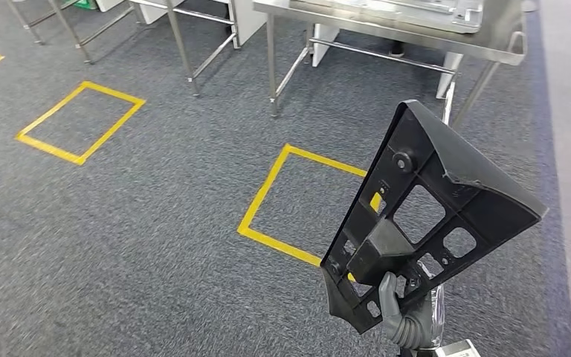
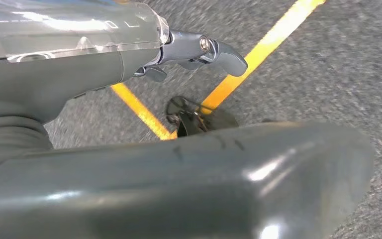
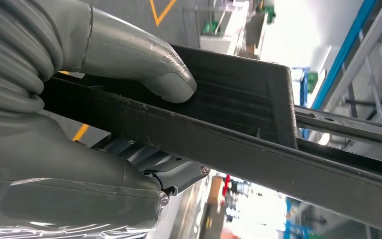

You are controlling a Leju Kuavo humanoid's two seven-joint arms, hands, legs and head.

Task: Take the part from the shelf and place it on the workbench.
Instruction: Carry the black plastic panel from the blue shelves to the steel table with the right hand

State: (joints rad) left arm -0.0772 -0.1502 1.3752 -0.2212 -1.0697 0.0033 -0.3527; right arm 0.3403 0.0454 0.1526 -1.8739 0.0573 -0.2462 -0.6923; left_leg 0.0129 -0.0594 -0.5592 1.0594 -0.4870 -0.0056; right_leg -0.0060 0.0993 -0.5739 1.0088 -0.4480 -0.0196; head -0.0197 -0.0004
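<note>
The part (image 1: 446, 186) is a black plastic panel, roughly triangular, with several cut-outs. It stands upright at the lower right of the head view. My right hand (image 1: 398, 312) grips its lower edge from below. In the right wrist view the grey thumb (image 3: 144, 59) presses on the part's (image 3: 238, 99) ribbed face, and grey fingers (image 3: 174, 172) clamp it from the other side. The steel workbench (image 1: 386, 30) stands ahead at the top of the head view, beyond the part. My left hand (image 2: 79, 64) hangs over the carpet and holds nothing, one finger (image 2: 214, 52) stretched out.
Grey carpet carries two yellow taped squares, one just ahead (image 1: 268, 201) beside the part and one at the left (image 1: 44, 141). More steel table legs (image 1: 186, 44) stand at the top left. A light metal piece (image 1: 416, 11) lies on the workbench.
</note>
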